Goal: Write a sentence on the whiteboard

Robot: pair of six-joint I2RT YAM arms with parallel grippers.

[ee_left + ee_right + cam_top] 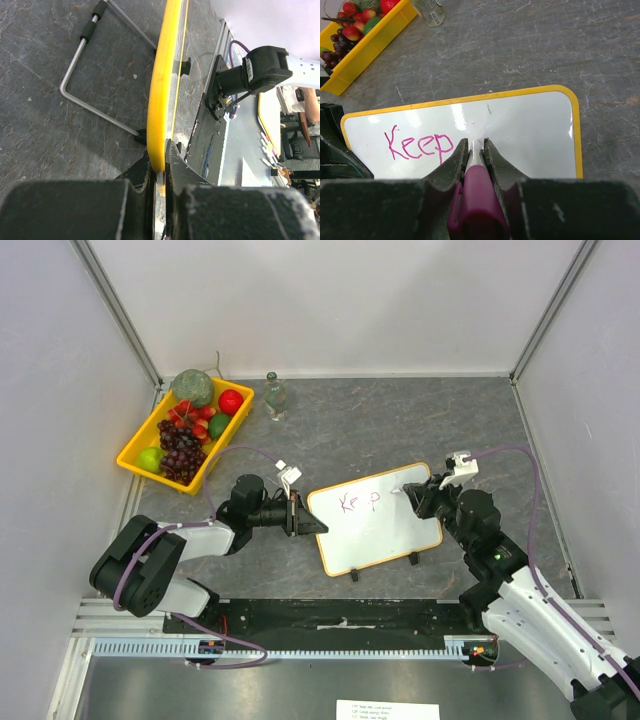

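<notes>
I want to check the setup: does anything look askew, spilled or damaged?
Nothing is spilled or damaged. The yellow fruit tray lies askew, and so does the whiteboard, turned against the near edge of the table; the left tool clamps its edge.

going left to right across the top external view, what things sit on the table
yellow fruit tray → glass bottle → whiteboard
</notes>
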